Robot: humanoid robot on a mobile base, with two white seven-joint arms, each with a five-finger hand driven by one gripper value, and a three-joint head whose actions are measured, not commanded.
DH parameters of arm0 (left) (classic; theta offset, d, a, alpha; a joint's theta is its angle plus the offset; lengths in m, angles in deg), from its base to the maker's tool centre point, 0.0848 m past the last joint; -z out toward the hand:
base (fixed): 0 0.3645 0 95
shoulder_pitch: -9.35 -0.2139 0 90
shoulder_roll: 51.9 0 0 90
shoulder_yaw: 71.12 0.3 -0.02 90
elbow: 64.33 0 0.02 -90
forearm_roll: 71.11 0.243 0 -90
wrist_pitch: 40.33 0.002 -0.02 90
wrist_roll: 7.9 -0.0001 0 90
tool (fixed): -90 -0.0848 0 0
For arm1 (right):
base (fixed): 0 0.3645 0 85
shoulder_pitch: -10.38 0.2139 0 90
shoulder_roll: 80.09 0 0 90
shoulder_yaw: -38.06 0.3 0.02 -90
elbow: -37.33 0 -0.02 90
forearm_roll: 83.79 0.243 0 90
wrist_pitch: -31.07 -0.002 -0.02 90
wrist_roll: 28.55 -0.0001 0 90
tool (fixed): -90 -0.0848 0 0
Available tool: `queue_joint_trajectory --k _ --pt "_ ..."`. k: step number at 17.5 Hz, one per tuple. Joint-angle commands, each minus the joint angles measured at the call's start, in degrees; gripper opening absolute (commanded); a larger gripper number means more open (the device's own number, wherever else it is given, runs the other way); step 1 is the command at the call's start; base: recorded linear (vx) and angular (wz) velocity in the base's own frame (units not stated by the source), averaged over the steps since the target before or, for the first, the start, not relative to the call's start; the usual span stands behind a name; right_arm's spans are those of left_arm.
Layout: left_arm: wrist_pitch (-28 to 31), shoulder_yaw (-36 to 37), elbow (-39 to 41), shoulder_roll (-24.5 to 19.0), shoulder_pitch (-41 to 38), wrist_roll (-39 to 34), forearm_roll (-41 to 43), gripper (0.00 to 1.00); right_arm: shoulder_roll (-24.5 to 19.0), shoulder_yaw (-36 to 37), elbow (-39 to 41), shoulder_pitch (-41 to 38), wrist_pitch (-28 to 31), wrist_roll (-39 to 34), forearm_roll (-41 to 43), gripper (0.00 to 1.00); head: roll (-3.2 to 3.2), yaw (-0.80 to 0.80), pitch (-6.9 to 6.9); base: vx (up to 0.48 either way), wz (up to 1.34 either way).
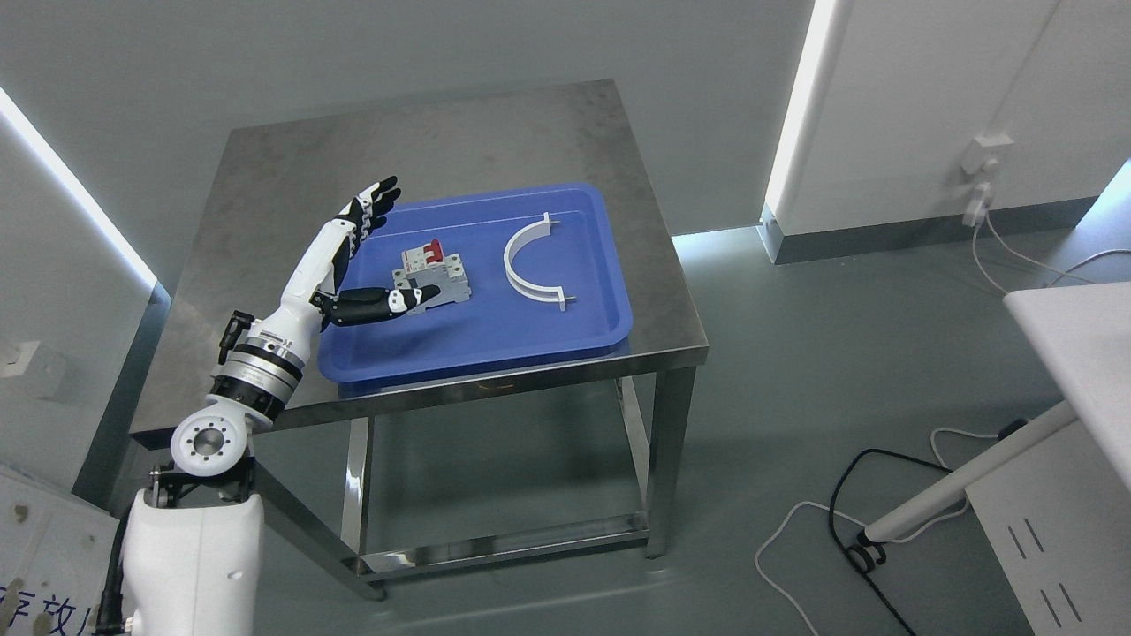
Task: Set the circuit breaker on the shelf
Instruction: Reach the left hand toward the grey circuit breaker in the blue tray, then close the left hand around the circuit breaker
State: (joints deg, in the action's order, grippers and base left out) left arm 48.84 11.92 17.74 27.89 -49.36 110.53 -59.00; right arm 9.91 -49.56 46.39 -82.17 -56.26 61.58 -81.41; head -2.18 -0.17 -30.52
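Observation:
A grey circuit breaker with red switches lies in a blue tray on a steel table. My left hand is open over the tray's left part, just left of the breaker. Its fingers point up and away, its thumb reaches toward the breaker's near side. I cannot tell if the thumb touches it. The left arm comes up from the lower left. My right arm is out of view.
A white curved bracket lies in the tray right of the breaker. A white unit stands at the right edge, with cables on the floor beside it. Walls stand behind the table.

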Motion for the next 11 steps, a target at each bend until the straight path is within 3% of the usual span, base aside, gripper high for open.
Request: queue_joint_trajectory --k 1,6,11 --pt "4.1 2.9 -7.6 -4.3 3.9 2.4 4.0 0.96 1.0 0.0 0.0 0.0 0.0 0.0 0.0 1.0 0.0 0.0 0.0 0.0 0.0" --pt "4.1 3.1 -11.9 -3.8 7.4 3.9 8.9 0.93 1.0 0.0 0.0 0.0 0.0 0.0 0.0 1.0 0.0 0.0 0.0 0.0 0.0" --pt "4.1 3.6 -13.3 -3.1 7.5 4.6 10.4 0.81 1.0 0.0 0.0 0.0 0.0 0.0 0.0 1.0 0.0 0.0 0.0 0.0 0.0"
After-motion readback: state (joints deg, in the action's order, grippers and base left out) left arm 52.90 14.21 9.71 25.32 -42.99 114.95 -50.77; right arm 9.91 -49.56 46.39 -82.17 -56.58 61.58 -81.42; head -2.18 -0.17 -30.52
